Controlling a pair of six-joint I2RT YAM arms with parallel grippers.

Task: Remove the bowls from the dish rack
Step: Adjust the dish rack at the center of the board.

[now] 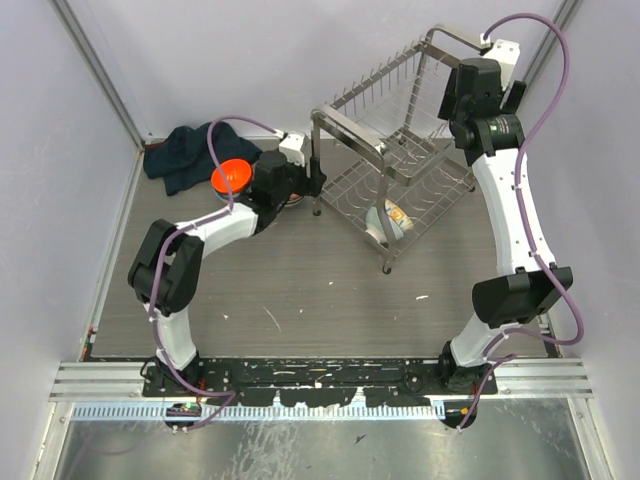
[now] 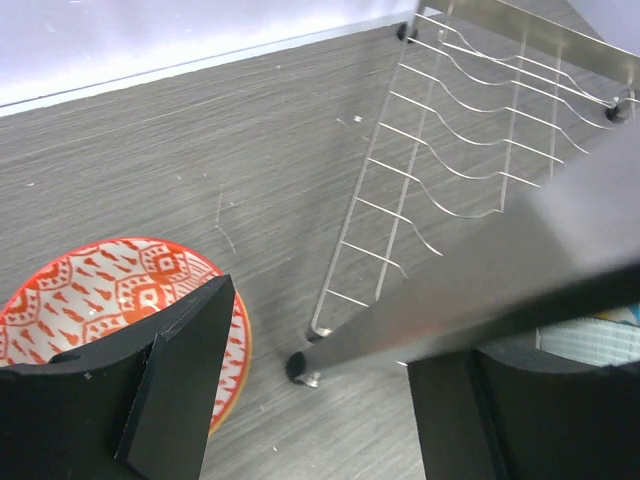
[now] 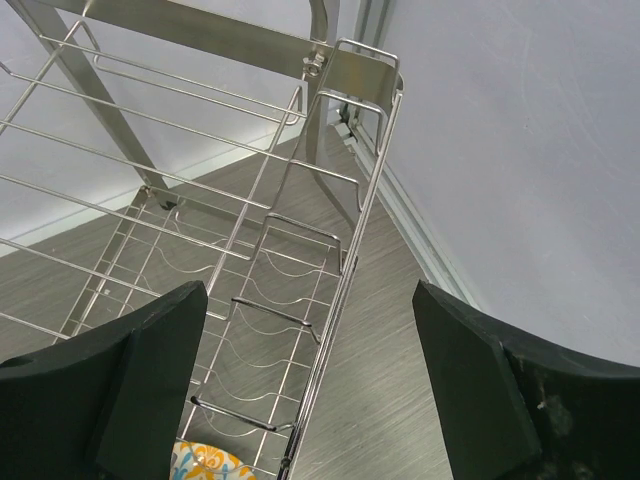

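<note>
Top external view: dish rack (image 1: 400,170) angled at back right of table (image 1: 300,290); orange bowl (image 1: 232,177) already out, set beside dark cloth (image 1: 185,155)
Left gripper (image 2: 320,400): spread wide, empty, rack's frame tube crossing between fingers (image 2: 180,380); red patterned bowl (image 2: 110,295) on table just beside
Right gripper (image 3: 310,390): spread, empty, held high at rack's upper tier, away from yellow-patterned bowl (image 3: 205,462)
Rack's hold: yellow-patterned bowl propped in lower-shelf wires, kept from rolling
Writing: none readable

Left wrist: red-patterned bowl (image 2: 110,285) half behind left finger (image 2: 170,385), 8 o'clock; rack bar (image 2: 520,265) blurred. Right wrist: yellow-patterned bowl (image 3: 208,463) cropped, 7 o'clock.
</note>
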